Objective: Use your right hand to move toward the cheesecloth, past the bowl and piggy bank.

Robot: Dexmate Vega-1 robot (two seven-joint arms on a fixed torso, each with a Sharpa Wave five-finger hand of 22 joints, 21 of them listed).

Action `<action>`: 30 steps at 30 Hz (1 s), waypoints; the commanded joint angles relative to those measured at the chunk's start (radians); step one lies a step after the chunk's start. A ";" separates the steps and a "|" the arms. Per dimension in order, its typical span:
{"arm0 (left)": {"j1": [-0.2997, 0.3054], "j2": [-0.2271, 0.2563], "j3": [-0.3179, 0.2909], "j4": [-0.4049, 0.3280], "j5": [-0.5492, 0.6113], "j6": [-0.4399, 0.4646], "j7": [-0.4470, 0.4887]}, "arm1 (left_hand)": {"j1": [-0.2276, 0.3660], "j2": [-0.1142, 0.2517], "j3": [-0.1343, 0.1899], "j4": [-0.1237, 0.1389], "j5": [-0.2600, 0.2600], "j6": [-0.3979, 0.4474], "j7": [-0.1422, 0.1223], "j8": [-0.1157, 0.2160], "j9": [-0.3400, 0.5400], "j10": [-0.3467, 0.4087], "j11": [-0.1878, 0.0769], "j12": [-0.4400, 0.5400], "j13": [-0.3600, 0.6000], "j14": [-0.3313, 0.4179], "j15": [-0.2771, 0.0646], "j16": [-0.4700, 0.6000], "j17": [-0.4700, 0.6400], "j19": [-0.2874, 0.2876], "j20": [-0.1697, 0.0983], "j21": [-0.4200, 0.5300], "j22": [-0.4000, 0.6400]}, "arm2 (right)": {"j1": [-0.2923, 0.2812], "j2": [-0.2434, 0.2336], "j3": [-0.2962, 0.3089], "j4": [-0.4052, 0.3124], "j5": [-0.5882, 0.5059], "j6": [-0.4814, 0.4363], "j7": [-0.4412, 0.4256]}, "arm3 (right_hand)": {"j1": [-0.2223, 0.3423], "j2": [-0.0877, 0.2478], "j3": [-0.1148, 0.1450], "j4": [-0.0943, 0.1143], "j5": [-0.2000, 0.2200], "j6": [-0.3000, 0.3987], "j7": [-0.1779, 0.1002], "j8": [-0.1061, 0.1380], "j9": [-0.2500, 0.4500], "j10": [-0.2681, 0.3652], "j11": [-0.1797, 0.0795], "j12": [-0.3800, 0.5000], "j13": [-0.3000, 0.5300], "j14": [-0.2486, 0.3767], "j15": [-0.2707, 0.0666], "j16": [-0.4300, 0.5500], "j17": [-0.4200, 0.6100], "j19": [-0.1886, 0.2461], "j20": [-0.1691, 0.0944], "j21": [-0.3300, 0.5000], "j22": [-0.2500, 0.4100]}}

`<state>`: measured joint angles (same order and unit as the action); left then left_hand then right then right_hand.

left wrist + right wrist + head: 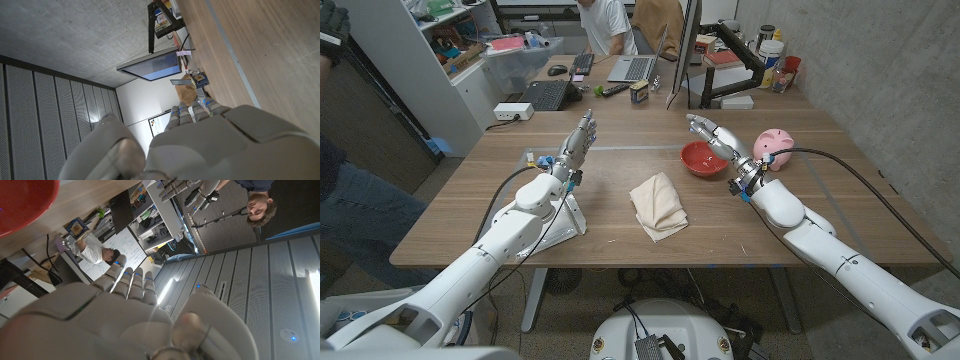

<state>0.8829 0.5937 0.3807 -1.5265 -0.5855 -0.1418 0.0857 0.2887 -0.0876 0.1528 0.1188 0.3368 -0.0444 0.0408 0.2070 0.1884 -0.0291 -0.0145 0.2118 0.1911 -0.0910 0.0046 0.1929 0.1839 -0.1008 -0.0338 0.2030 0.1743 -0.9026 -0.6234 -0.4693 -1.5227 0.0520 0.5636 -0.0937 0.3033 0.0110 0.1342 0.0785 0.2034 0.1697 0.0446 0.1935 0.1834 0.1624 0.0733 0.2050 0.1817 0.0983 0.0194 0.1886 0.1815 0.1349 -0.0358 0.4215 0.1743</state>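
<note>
the cheesecloth lies crumpled on the wooden table. the red bowl sits beyond it toward the right hand, which hovers over the bowl's far rim, fingers apart, holding nothing. the pink piggy bank stands just past the bowl. the left hand, open too, stands well away from the cheesecloth's other side.

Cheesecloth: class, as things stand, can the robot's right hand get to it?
Probably yes. The right hand is raised over the red bowl, holding nothing, and bare table separates bowl and cheesecloth.
</note>
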 commanded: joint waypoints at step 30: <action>-0.026 0.003 0.009 0.044 -0.005 0.002 -0.041 | 0.003 0.012 -0.009 -0.003 0.004 0.004 -0.002 -0.001 0.002 -0.005 -0.003 -0.005 0.000 -0.003 0.000 -0.003 0.001 -0.013 -0.037 -0.003 0.006 | 0.000 0.009 -0.042 -0.009 -0.095 0.015 -0.011 | 0.016 -0.003 0.004 -0.012 0.007 0.003 -0.015 0.003 0.005 0.002 -0.003 0.002 0.002 -0.008 0.001 -0.001 0.001 0.000 -0.006 -0.016 0.003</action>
<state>0.8593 0.5937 0.3877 -1.4875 -0.5889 -0.1404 0.0530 0.2887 -0.0877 0.1497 0.1157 0.3369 -0.0444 0.0409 0.2077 0.1883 -0.0293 -0.0144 0.2118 0.1911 -0.0910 0.0046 0.1929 0.1837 -0.1064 -0.0393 0.2030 0.1795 -0.9006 -0.6119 -0.5021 -1.5244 -0.0376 0.5754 -0.1169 0.3088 0.0054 0.1340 0.0703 0.2034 0.1701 0.0334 0.1935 0.1834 0.1624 0.0733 0.2050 0.1817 0.0946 0.0231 0.1886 0.1816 0.1349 -0.0358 0.4063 0.1743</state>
